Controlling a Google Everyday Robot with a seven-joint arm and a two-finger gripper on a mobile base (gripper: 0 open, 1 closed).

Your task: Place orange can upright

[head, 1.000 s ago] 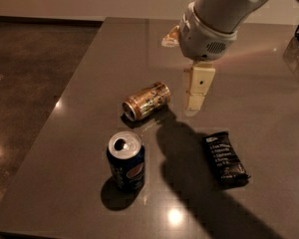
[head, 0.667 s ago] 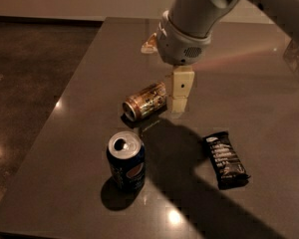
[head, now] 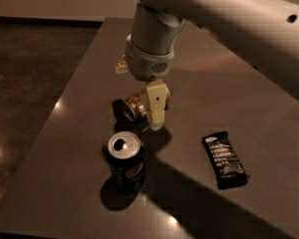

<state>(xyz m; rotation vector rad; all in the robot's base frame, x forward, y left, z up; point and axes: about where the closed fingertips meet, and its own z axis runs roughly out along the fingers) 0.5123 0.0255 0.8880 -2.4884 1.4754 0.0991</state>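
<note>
The orange can (head: 132, 108) lies on its side near the middle of the dark table (head: 239, 93), its silver end facing front-left. My gripper (head: 145, 99) hangs straight down over it, open. One cream finger (head: 155, 106) stands in front of the can's right part, its tip still well above the table. The other finger (head: 121, 66) shows only as a small piece behind the grey wrist, on the can's far side. I cannot tell if the fingers touch the can.
A dark blue Pepsi can (head: 125, 161) stands upright just in front of the orange can. A black snack bar (head: 224, 159) lies to the right. The table's left edge drops to a dark floor (head: 30, 83).
The gripper has moved left and down, from beside the can's right end to over the can. The can, the Pepsi can and the snack bar have not moved.
</note>
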